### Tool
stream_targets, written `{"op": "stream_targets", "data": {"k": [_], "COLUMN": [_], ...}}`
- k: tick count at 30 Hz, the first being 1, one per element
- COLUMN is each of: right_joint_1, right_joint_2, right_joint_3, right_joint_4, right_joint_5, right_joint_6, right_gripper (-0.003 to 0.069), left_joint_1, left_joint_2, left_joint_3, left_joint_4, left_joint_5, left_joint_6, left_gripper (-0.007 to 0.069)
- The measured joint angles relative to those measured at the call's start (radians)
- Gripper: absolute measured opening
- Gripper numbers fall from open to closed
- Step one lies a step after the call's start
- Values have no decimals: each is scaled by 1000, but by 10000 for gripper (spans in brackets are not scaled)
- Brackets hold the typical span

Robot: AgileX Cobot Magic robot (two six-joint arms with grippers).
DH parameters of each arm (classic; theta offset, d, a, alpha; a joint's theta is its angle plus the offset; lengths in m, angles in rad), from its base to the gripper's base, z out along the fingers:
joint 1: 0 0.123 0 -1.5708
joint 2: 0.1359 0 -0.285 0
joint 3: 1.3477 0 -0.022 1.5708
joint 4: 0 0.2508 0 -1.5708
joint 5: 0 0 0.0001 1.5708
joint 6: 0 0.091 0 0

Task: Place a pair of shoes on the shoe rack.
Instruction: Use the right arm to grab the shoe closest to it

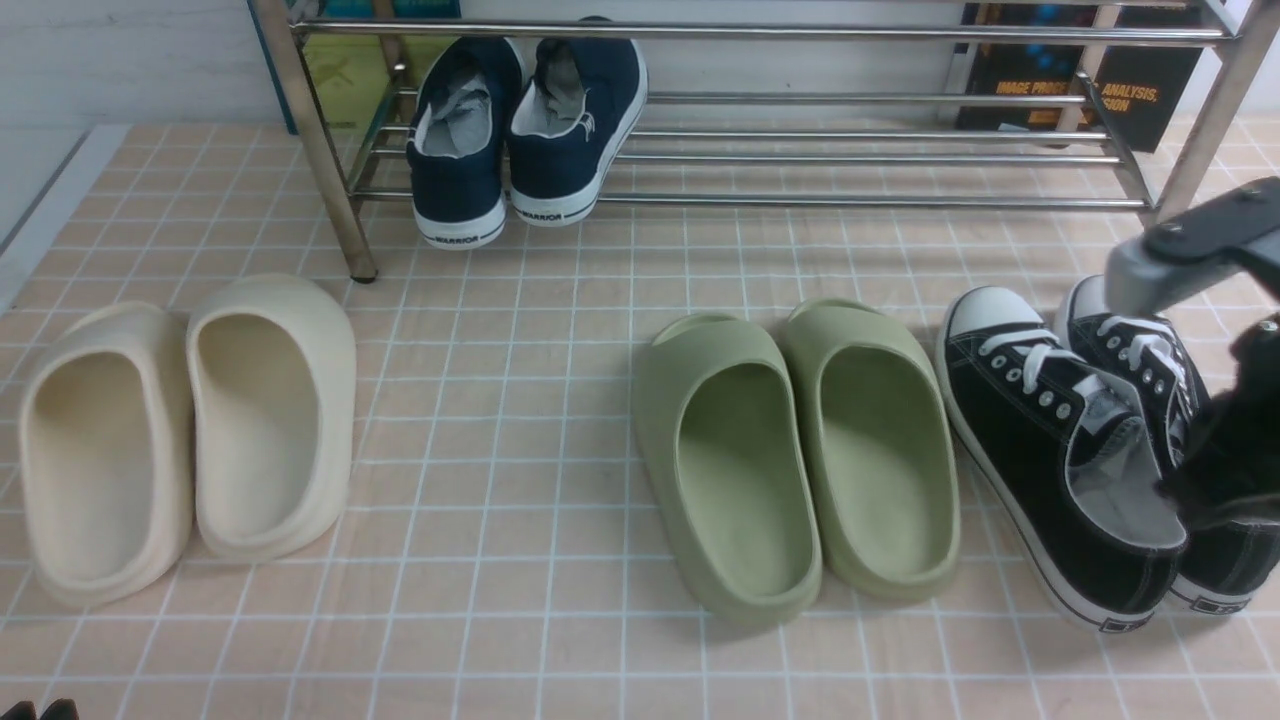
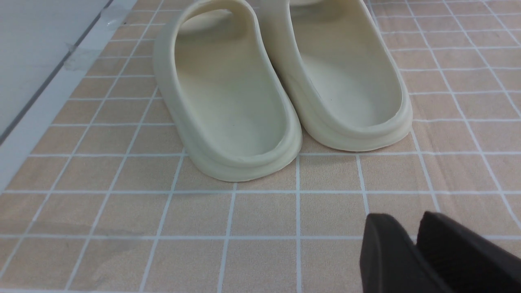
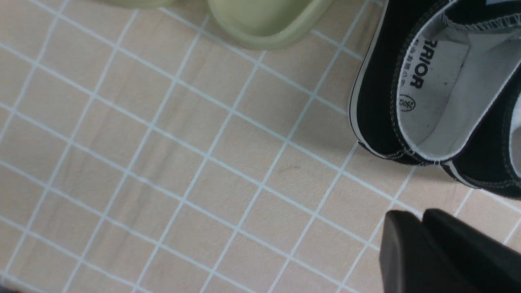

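Note:
The pair of shoes, two black canvas sneakers with white toe caps, stands on the tiled floor at the front right: one [image 1: 1040, 450] nearer the middle, the other [image 1: 1150, 360] beside it. Their heels [image 3: 378, 89] show in the right wrist view. My right arm [image 1: 1190, 250] reaches over them, its dark end blurred above the outer sneaker. My right gripper [image 3: 412, 215] is shut and empty, just behind the heels and apart from them. My left gripper [image 2: 401, 221] is shut on nothing above bare floor. The chrome shoe rack [image 1: 860, 200] runs along the back.
Navy slip-on sneakers [image 1: 520, 130] sit on the rack's lower shelf at its left end. Green slides [image 1: 800, 450] lie just left of the black sneakers. Cream slides [image 1: 190, 430] lie at the front left, just ahead of my left gripper. A dark book [image 1: 1130, 100] leans behind the rack.

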Motion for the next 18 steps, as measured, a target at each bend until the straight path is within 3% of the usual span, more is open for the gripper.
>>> {"op": "stream_targets", "data": {"k": [2,5,10,14,18], "right_joint_1": [6,6,6,6,6], "right_joint_2": [90,181,314,388,413], "right_joint_3": [-12,-12,-12,-12,-17], "right_joint_4": [-26,-46,-64,-74,-74], "right_joint_5": [-34,-67,-122,-128,-122], "right_joint_6": [31,48,54,55,58], "right_gripper": [263,387,491,454,246], "left_joint_1": [0,0,0,0,0], "left_joint_2": [0,0,0,0,0], "left_joint_3": [0,0,0,0,0], "left_joint_4": [0,0,1,1,1], "left_joint_5": [0,0,0,0,0], "left_joint_6": [0,0,0,0,0], "left_gripper": [149,154,162,163,167]}}
